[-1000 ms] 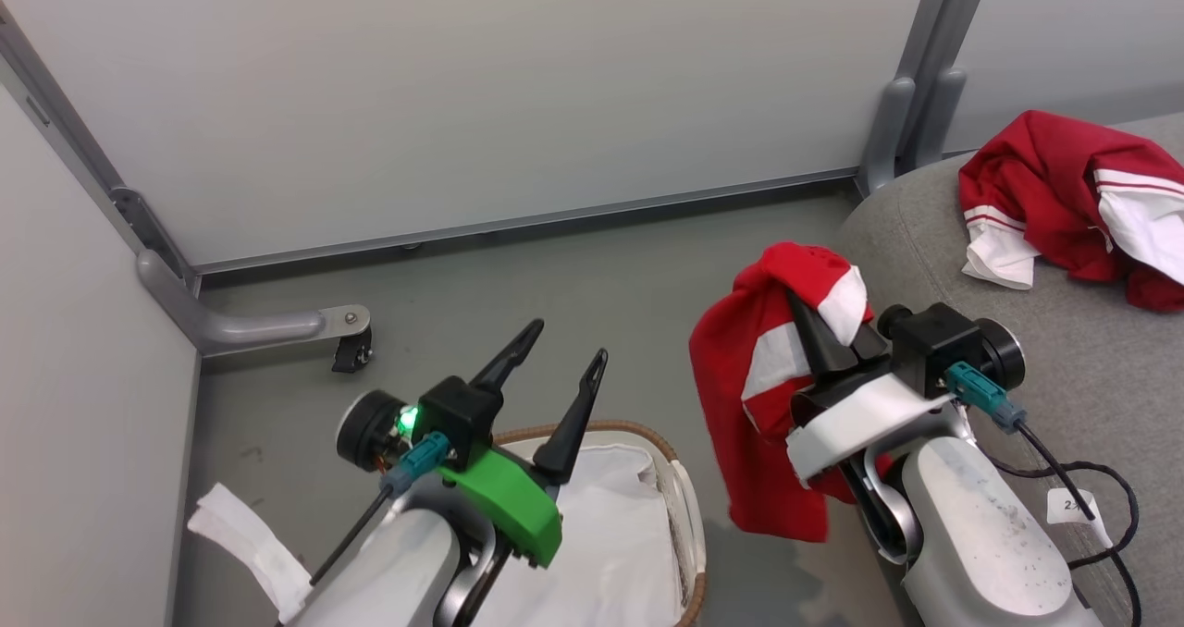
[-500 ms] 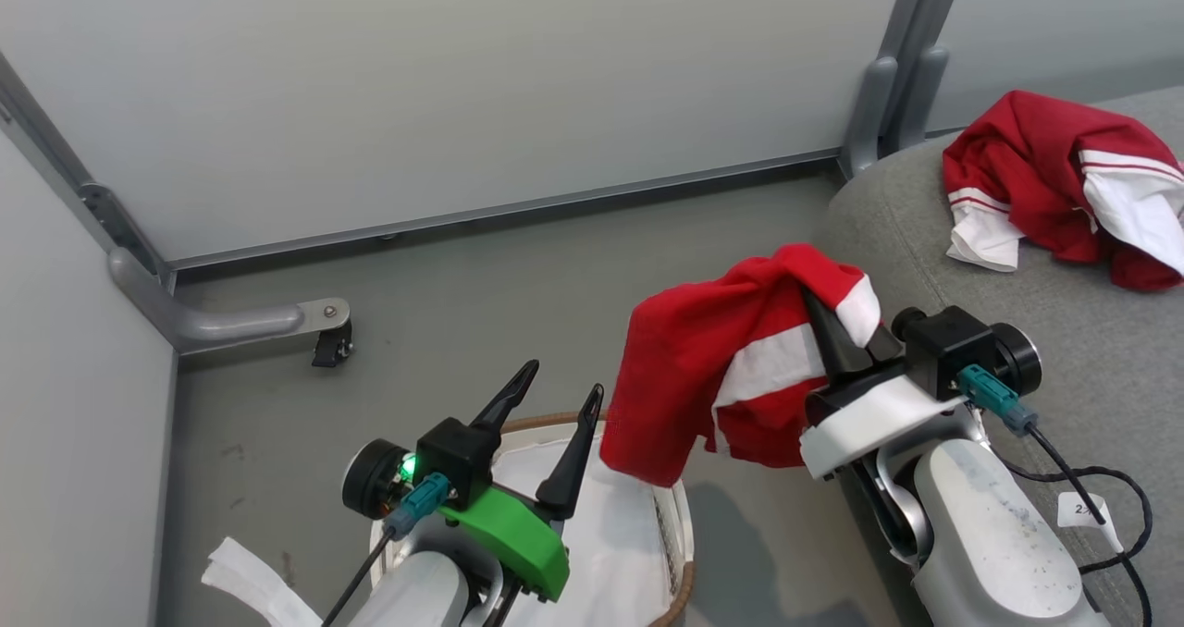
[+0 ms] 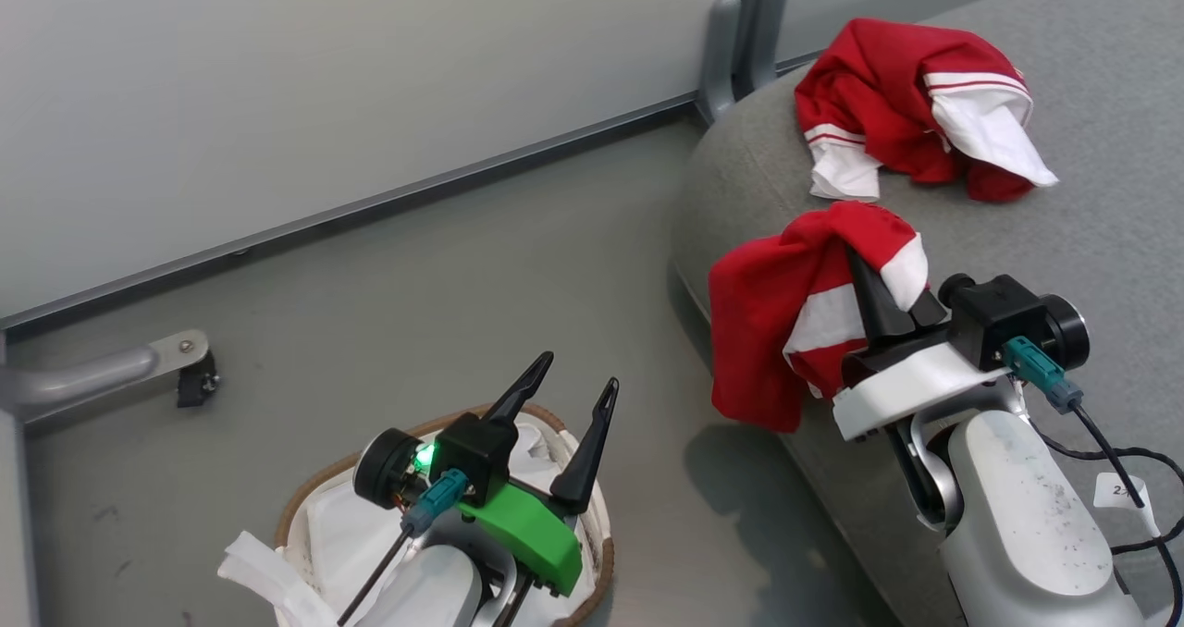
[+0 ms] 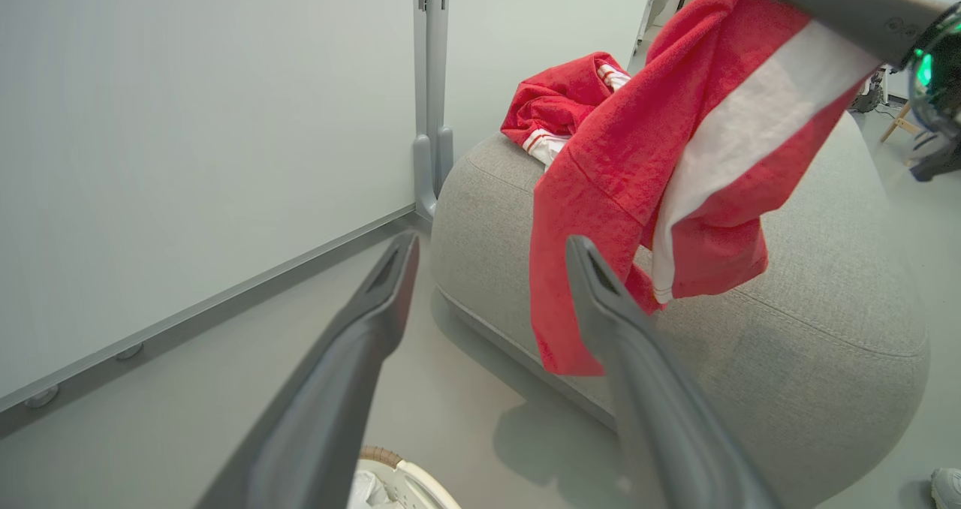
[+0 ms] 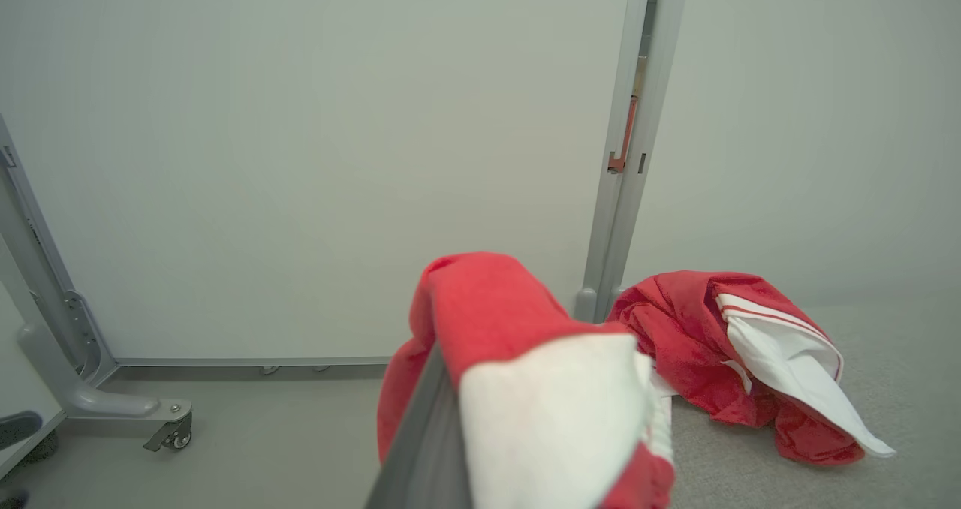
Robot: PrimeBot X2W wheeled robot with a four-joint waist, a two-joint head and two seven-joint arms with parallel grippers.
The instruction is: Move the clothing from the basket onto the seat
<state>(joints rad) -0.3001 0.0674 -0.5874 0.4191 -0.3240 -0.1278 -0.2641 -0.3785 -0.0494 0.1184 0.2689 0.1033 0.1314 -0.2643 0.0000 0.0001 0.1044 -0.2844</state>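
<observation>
My right gripper (image 3: pixel 856 257) is shut on a red and white garment (image 3: pixel 768 322), held over the rounded front edge of the grey seat (image 3: pixel 1091 239). The cloth drapes over the fingers and hangs down the seat's side (image 4: pixel 601 194). A second red and white garment (image 3: pixel 888 100) lies crumpled further back on the seat. My left gripper (image 3: pixel 578 373) stands open and empty above the basket (image 3: pixel 305 497), which sits on the floor at the lower left. The left arm hides much of the basket's white liner.
Grey partition panels (image 3: pixel 324 81) close off the back, with a post (image 3: pixel 740 35) beside the seat and a castered foot (image 3: pixel 185 368) on the floor at the left. A black cable with a tag (image 3: pixel 1119 493) hangs by my right arm.
The head camera has turned right. My right gripper has carried the garment from beside the basket to the seat's edge. The left gripper stays open over the basket.
</observation>
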